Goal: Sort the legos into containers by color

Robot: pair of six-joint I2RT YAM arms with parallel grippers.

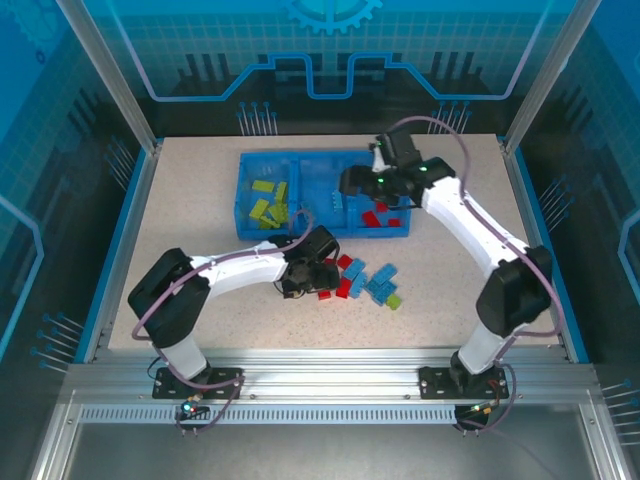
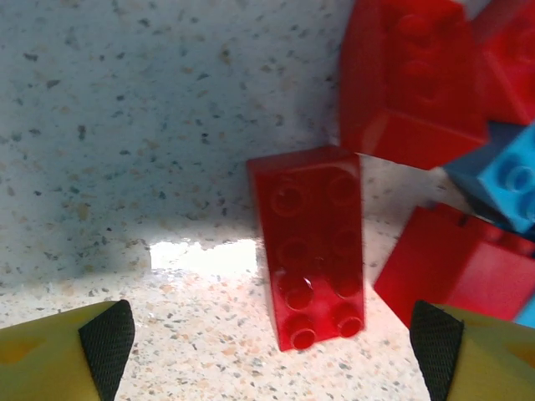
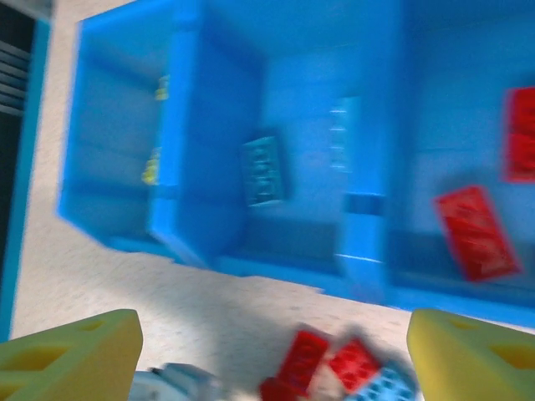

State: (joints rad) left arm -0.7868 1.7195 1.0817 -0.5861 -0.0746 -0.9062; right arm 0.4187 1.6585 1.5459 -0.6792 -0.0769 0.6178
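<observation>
One speckled beige tabletop [image 1: 190, 225] carries one shallow rectangular blue plastic tray [image 1: 241, 195] with three side-by-side compartments: yellow-green studded bricks [image 1: 268, 200] in the left, two light blue bricks [image 3: 263, 171] in the middle, red bricks [image 1: 378, 216] in the right. Right gripper [image 3: 272, 338]: over the tray, fingers spread wide, nothing between them; its wrist view is blurred. Loose pile [image 1: 365, 282] of red and light blue bricks, plus one yellow-green brick [image 1: 393, 301], on the table just in front of the tray. Left gripper [image 2: 272, 342]: low at the pile's left edge, black-padded yellow fingers [image 2: 107, 342] apart, straddling one red plastic brick [image 2: 309, 246] without touching it. That brick lies flat on the table, studs up, two by four, glossy, its long side pointing away from the fingers. Other red bricks lie close at its far and right sides.
</observation>
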